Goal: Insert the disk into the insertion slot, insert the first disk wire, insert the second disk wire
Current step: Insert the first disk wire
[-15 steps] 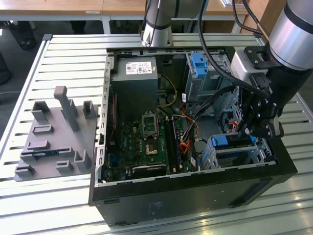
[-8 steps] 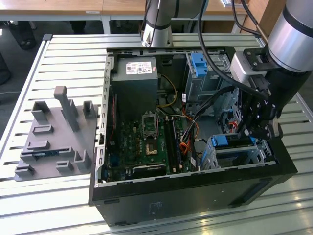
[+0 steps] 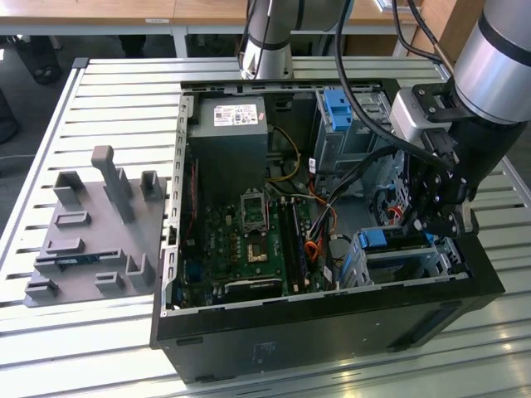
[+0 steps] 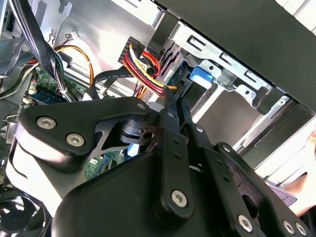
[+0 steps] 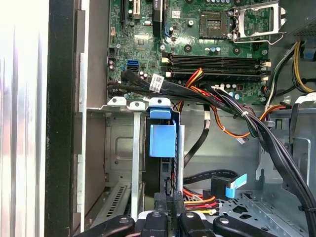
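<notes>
While poised deep inside the open computer case (image 3: pixel 332 332) on the slatted worktop (image 3: pixel 108 99), claw (image 5: pixel 169 196) drawn nearly together, seemingly pinching the red, yellow and black disk wire (image 5: pixel 200 200) just beside the disk (image 5: pixel 163 140). Disk already seated in the insertion slot (image 5: pixel 118 148), at the near corner on the exterior view's right. Likely hazards: plug meeting its socket askew and jamming or bending, given the cramped approach; neighbouring black cables (image 5: pixel 256 131) snagging on the claw; wire slipping from so narrow a pinch.

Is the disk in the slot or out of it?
In. The disk, by its blue frame, sits between the silver walls of the slot; whether fully seated, cannot tell.
</notes>
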Robot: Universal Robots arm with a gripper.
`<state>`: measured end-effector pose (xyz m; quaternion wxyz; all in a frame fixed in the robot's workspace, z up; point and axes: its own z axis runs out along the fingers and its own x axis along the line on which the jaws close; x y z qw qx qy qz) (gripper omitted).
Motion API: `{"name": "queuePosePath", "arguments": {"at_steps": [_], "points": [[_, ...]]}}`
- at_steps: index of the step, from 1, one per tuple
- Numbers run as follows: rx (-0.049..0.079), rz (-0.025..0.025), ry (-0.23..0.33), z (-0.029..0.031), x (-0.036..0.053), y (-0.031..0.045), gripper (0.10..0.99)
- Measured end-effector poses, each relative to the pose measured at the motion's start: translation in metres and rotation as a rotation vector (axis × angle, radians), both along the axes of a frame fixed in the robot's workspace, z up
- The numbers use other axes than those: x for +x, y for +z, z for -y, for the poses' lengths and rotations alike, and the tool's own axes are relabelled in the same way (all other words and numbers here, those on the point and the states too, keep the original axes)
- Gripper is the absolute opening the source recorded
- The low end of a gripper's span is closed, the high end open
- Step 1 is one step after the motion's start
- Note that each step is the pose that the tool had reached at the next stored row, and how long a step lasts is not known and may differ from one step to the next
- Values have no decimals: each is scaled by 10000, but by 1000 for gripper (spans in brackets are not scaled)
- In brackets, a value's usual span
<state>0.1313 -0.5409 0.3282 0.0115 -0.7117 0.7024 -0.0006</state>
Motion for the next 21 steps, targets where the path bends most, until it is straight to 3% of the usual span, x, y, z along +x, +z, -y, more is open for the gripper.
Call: {"name": "queuePosePath", "arguments": {"at_steps": [6,7,14,21], "points": [[5,0,0,0,0,-4,176],[3,0,0,0,0,-2,239],[-16,-16,0,-1,0,56,239],[-18,-89,0,0,5,96,227]]}}
